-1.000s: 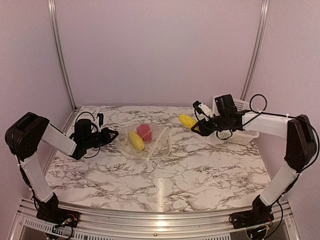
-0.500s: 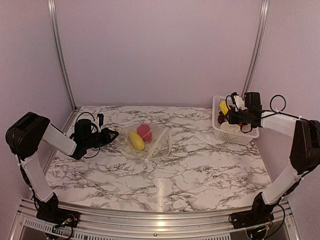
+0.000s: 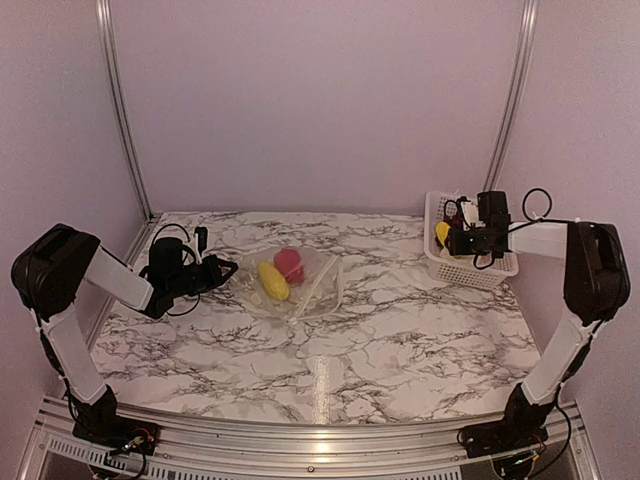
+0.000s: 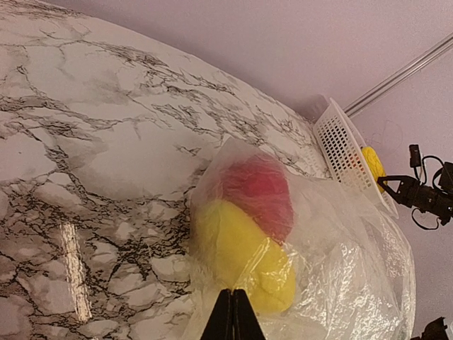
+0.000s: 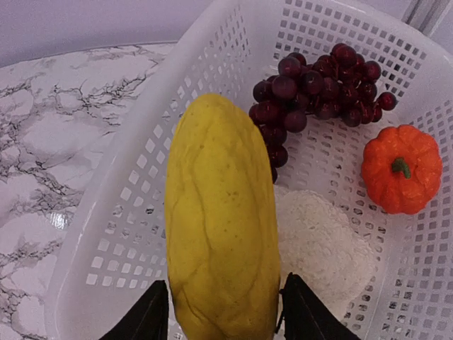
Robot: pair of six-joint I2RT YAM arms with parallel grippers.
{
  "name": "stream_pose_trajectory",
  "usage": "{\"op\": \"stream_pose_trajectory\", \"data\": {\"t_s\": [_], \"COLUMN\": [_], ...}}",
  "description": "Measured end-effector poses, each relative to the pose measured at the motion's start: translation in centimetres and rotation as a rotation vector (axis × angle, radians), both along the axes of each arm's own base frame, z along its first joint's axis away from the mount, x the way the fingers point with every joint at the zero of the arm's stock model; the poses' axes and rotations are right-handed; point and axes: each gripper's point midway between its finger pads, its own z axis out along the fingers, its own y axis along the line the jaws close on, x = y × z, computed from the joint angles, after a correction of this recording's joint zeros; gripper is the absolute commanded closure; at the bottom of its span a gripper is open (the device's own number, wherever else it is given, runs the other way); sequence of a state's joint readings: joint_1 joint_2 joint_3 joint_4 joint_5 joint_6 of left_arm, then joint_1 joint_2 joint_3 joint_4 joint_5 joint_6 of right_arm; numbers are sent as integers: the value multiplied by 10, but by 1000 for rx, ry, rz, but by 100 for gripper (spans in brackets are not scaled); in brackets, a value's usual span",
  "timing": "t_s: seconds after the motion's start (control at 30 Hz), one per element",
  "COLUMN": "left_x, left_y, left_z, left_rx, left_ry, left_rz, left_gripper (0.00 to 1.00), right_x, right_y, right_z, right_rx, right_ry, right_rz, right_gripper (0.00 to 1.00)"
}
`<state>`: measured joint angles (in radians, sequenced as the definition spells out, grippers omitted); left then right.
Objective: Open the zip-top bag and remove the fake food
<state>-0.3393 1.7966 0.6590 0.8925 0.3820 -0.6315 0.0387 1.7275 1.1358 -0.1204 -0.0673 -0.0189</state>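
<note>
The clear zip-top bag lies on the marble table left of centre, with a yellow piece and a red piece of fake food inside. My left gripper is shut on the bag's left edge. In the left wrist view the closed tips pinch the plastic just in front of the yellow piece and the red piece. My right gripper is opening around a long yellow piece inside the white lattice basket.
The basket stands at the table's back right corner. It holds dark purple grapes, a small orange pumpkin and a cream-white lumpy piece. Metal frame posts stand at the back corners.
My right gripper has carried the long yellow piece from the table's middle rightward into the basket. The left gripper and the bag have not moved.
</note>
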Motion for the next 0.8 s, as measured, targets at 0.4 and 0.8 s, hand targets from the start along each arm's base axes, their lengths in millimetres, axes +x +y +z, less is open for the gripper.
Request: {"op": "stream_pose_trajectory", "data": {"t_s": [0.4,0.8], "left_x": [-1,-1], "left_y": [-1,-2], "left_z": [0,1], "left_rx": [-10,-15], "left_ry": [6,10], "left_rz": [-6,-7], "left_gripper": [100,100], "right_x": [9,-50], "right_y": [28,189], "right_z": [21,34], "right_rx": [62,208], "right_ry": [-71,-177], "right_rz": [114,584], "right_gripper": [36,51]}}
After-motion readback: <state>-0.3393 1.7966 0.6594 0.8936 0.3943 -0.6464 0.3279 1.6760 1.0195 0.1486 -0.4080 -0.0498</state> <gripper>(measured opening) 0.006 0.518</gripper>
